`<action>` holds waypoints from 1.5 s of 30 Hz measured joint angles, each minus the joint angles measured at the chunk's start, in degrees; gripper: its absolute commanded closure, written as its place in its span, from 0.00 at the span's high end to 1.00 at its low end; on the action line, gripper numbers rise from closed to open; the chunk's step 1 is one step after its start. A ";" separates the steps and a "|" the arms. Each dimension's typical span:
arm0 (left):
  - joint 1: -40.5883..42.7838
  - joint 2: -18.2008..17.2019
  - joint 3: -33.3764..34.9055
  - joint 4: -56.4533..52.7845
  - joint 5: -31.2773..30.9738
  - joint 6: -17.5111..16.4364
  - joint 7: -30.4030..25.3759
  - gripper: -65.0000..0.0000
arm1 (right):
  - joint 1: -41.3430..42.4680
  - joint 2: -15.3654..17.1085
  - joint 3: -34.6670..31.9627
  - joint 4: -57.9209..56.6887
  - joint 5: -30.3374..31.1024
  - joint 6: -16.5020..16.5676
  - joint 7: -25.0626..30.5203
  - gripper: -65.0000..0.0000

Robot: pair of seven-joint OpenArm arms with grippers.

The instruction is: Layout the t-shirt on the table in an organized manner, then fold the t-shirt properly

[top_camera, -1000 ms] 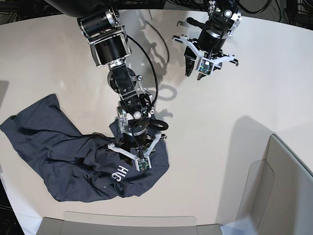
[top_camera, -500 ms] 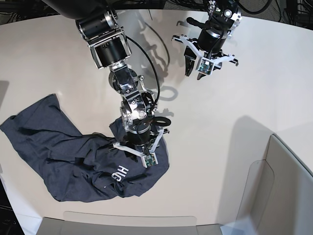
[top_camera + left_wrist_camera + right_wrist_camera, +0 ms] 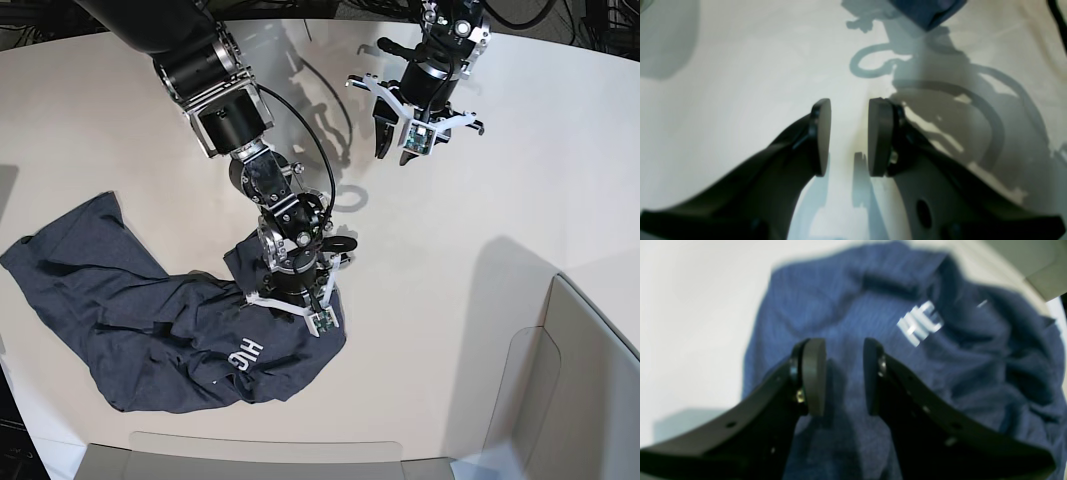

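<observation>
While the t-shirt (image 3: 150, 310) lies crumpled in a loose heap on the near-left part of the counter (image 3: 480, 230), the right tool (image 3: 300, 318) hangs over its right-hand end, close to the cloth's edge. Seen from the right wrist view, that tool's two pads (image 3: 814, 376) stand apart with a clear gap between them and nothing caught there; blue cloth fills the space below, and whether the tips touch it cannot be told. White lettering (image 3: 920, 325) shows on a rumpled fold just beyond the pads, blurred, and in the base view it reads upside down near the shirt's lower right. One end of the shirt spreads flatter toward the left edge of the counter, while the right end bunches into folds. Well apart from the cloth, the left tool (image 3: 408, 152) hovers over bare counter at the far side. Its pads (image 3: 821, 136) are likewise released, parted with only pale surface and shadow between them. A corner of the shirt (image 3: 927, 11) shows at the top of the left wrist view.
</observation>
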 measured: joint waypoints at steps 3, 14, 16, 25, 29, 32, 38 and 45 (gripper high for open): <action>0.02 -0.04 0.00 0.00 0.02 0.02 0.02 0.28 | 0.17 0.11 0.00 -0.26 0.00 0.07 3.43 0.29; 0.00 0.02 0.00 0.00 0.02 0.02 0.00 0.28 | 3.78 0.02 -5.51 -8.17 1.40 0.00 8.98 0.29; 0.00 0.02 0.00 0.00 0.02 0.02 0.02 0.28 | 3.93 -0.35 -6.38 -9.03 4.42 0.13 9.18 0.29; 0.00 0.13 0.00 0.00 0.02 0.02 0.02 0.28 | 4.13 -0.22 -12.11 -10.78 10.16 0.11 9.38 0.29; 0.00 0.13 0.00 0.00 0.02 0.02 0.02 0.28 | 3.48 -0.11 -12.11 -10.78 10.14 -0.09 9.33 0.29; 0.02 0.13 0.00 0.00 0.02 0.04 0.00 0.28 | 2.89 -0.20 -11.89 -10.78 9.92 -0.31 9.81 0.29; 0.17 0.13 0.00 0.00 0.02 0.02 0.02 0.28 | 3.08 -0.24 -11.82 -12.68 9.92 -7.41 10.05 0.29; 0.20 0.13 0.00 0.00 0.02 0.02 0.02 0.28 | 3.52 -0.37 -11.82 -14.99 9.70 -8.72 11.54 0.25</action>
